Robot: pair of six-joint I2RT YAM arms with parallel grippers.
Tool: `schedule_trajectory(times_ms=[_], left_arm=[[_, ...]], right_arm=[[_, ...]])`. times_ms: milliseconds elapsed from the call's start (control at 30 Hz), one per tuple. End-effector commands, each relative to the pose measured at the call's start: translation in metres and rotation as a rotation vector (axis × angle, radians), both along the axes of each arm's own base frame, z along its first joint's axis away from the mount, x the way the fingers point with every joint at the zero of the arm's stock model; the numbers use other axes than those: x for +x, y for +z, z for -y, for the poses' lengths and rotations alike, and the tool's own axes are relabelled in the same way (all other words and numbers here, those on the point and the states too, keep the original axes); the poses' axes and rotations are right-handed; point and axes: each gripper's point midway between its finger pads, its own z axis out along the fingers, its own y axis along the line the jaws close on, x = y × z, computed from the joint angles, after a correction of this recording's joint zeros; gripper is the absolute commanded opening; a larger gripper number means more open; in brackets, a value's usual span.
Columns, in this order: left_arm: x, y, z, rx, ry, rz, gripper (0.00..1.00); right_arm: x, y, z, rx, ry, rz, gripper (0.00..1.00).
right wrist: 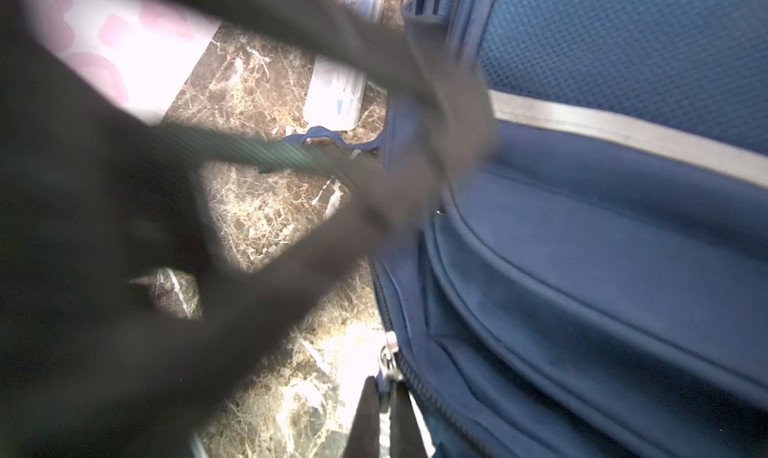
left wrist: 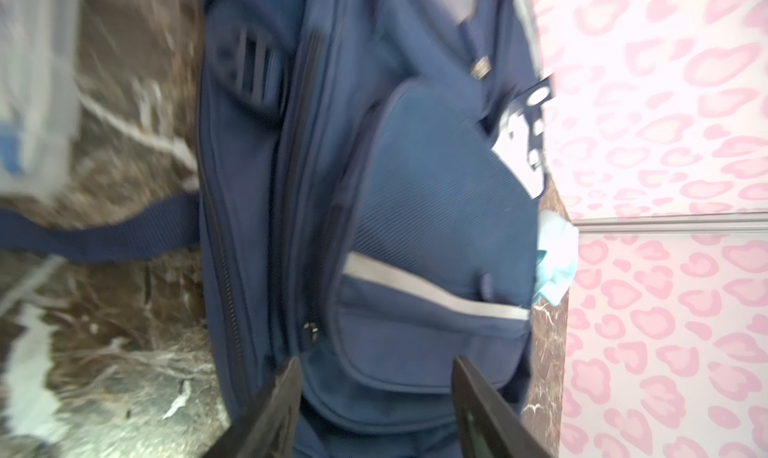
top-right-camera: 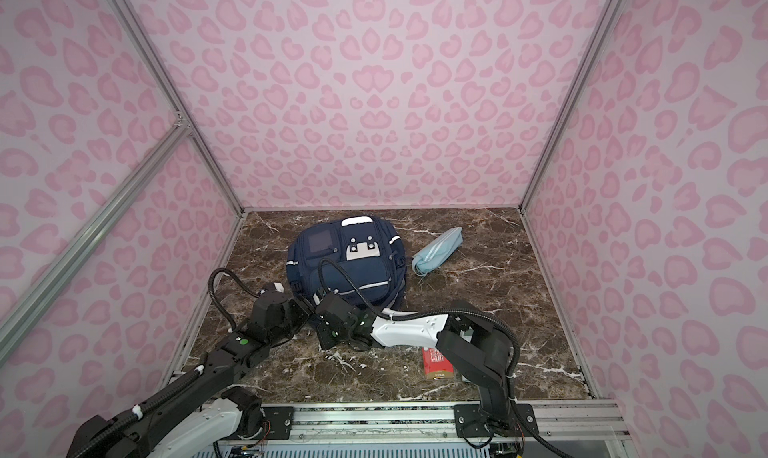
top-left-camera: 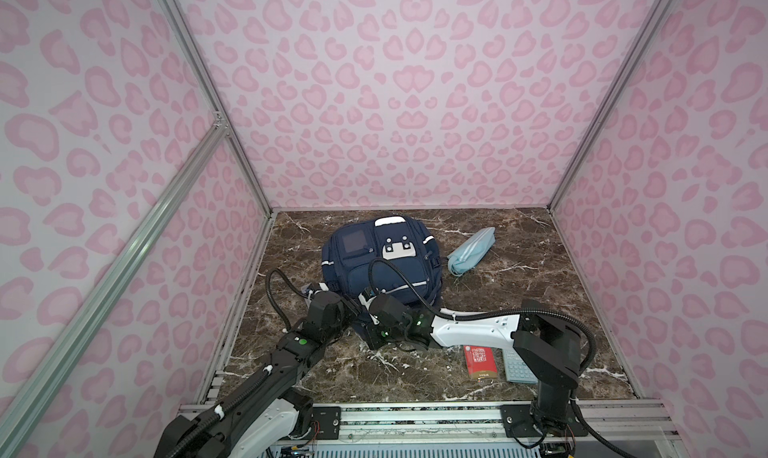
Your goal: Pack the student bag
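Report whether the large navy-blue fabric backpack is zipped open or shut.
Shut: the navy backpack shows closed zipper teeth, no gaping compartment.

We see a brown marble tabletop (top-left-camera: 540, 294) with white veins, closed in by walls (top-left-camera: 415, 102) printed with pink heart-like spots and held by aluminium frame bars (top-left-camera: 124, 260). A light-blue pencil pouch (top-left-camera: 471, 250) with white stripes lies tilted towards the back of the tabletop and shows in both top views (top-right-camera: 436, 250). Near the front edge a red booklet (top-left-camera: 480, 362) with pale print lies flat, and just beside it we make out a pale bluish-grey calculator (top-left-camera: 517, 366), partly hidden. In the right wrist view a clear plastic case (right wrist: 336, 94) rests on the marble. A metal rail (top-left-camera: 415, 422) runs along the front.
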Motion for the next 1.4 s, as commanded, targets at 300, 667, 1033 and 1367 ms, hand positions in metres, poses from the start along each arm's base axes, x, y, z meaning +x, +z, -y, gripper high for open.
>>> schedule_trajectory(times_ms=[300, 667, 1033, 1367], left_arm=[[-0.031, -0.048, -0.004, -0.201, 0.115, -0.148, 0.66], [-0.017, -0.067, 0.001, -0.164, 0.132, -0.177, 0.2], [-0.021, -0.049, -0.014, -0.076, 0.136, -0.135, 0.02], [-0.021, -0.044, -0.016, -0.046, 0.117, -0.121, 0.02]], right_arm=[[-0.011, 0.014, -0.018, 0.085, 0.075, 0.029, 0.0], [-0.022, 0.024, -0.019, 0.101, 0.113, 0.038, 0.0], [-0.005, -0.013, 0.057, -0.176, -0.029, 0.002, 0.0], [0.02, -0.036, 0.149, -0.397, -0.133, 0.002, 0.0]])
